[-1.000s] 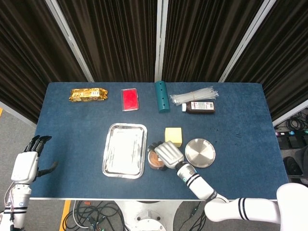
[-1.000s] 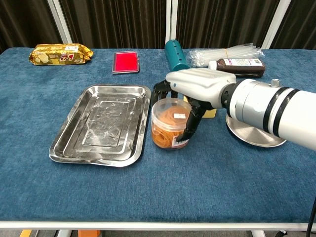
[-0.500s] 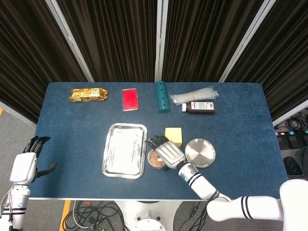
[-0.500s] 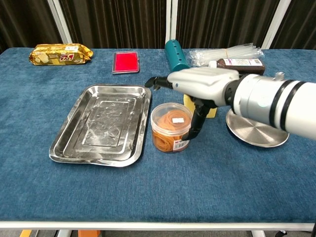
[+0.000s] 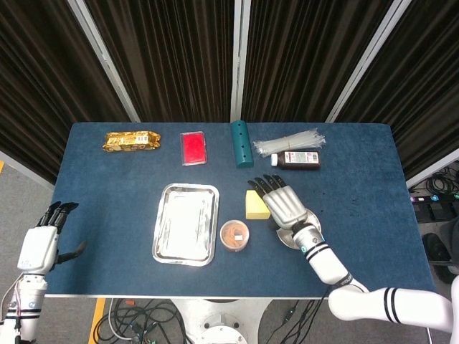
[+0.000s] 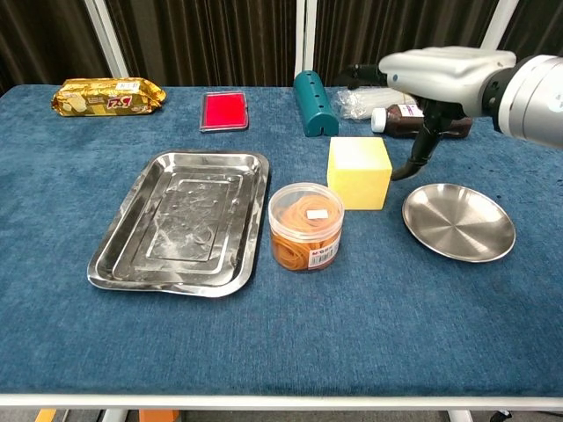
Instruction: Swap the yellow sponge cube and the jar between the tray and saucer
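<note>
Right robot hand [image 6: 440,75] lifted off jar [image 6: 305,226], jar upright btwn tray [image 6: 123,246] & sponge [image 6: 359,171]

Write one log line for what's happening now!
right hand: open, raised | clear plastic jar: on table beside steel tray | yellow sponge cube: on table | round steel saucer: empty

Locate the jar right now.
The jar stands on the table in the chest view, center, between the tray on its left and the saucer on its right, just in front of the sponge cube; neither hand touches it.
</note>
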Controlling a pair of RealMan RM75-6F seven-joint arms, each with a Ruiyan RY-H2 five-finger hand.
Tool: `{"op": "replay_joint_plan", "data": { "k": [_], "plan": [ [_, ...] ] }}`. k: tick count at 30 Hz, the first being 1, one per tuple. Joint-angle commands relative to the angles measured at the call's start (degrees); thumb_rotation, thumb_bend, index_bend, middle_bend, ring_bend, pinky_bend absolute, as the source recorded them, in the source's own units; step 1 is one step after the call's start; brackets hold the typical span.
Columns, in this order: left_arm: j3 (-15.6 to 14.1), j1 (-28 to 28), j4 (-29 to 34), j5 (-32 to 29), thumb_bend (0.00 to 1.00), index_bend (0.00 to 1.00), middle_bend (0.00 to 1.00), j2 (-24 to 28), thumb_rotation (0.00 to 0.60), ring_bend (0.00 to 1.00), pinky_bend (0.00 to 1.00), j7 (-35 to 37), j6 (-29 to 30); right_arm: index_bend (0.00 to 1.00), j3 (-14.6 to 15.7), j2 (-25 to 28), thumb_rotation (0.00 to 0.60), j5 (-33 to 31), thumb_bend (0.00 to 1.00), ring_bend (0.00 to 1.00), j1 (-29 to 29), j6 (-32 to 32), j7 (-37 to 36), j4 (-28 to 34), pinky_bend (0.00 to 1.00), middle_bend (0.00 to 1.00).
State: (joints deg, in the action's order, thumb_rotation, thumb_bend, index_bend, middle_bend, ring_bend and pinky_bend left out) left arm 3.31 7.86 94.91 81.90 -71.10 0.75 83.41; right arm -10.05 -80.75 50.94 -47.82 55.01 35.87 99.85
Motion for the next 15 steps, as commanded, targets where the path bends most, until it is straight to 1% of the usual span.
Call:
{"op": "replay_joint_plan", "data": {
  "k": [1, 7, 11, 12, 14, 15],
  "plan": [
    [0.0, 0.1, 0.2, -0.1, 0.19, 0.15, 0.13, 0.1, 0.6, 0.06, 0.22, -0.4, -0.3, 0.0, 0.0, -1.9, 0.6, -4.5, 0.0, 0.0, -2.7, -4.2, -0.1, -5.0, 0.07, 0.05],
    [0.0, 0.0, 0.7, -0.5, 0.19, 0.15, 0.13, 0.3, 0.6, 0.06, 0.22, -1.0, -0.9, 0.0, 0.2, -6.0, 0.6, -8.0, 0.04, 0.0, -5.3, -5.8, 0.2, -10.2, 0.07, 0.07],
    [-0.2, 0.2, 1.1, -0.3, 0.19, 0.15, 0.13, 0.6, 0.6, 0.05, 0.22, -1.4, -1.4, 0.0, 0.3, -8.7, 0.6, -8.0, 0.07, 0.01, -6.8, -6.4, 0.0, -13.5, 0.07, 0.11],
    [-0.2, 0.3, 1.2, -0.3, 0.19, 0.15, 0.13, 0.6, 0.6, 0.05, 0.22, -1.5, -1.5, 0.02, 0.3, -9.2, 0.6, -7.7, 0.08, 0.03, -6.9, -6.2, -0.1, -14.0, 0.09, 0.14],
    [-0.1, 0.3, 1.2, -0.2, 0.19, 0.15, 0.13, 0.5, 0.6, 0.05, 0.22, -1.4, -1.5, 0.1, 0.3, -10.2, 0.6, -7.3, 0.1, 0.12, -7.1, -5.4, -0.4, -14.9, 0.15, 0.21],
    [-0.1, 0.3, 1.2, -0.2, 0.19, 0.15, 0.13, 0.5, 0.6, 0.05, 0.22, -1.4, -1.5, 0.19, 0.4, -10.7, 0.6, -7.4, 0.11, 0.2, -7.1, -4.9, -0.3, -15.3, 0.22, 0.26]
  ]
}}
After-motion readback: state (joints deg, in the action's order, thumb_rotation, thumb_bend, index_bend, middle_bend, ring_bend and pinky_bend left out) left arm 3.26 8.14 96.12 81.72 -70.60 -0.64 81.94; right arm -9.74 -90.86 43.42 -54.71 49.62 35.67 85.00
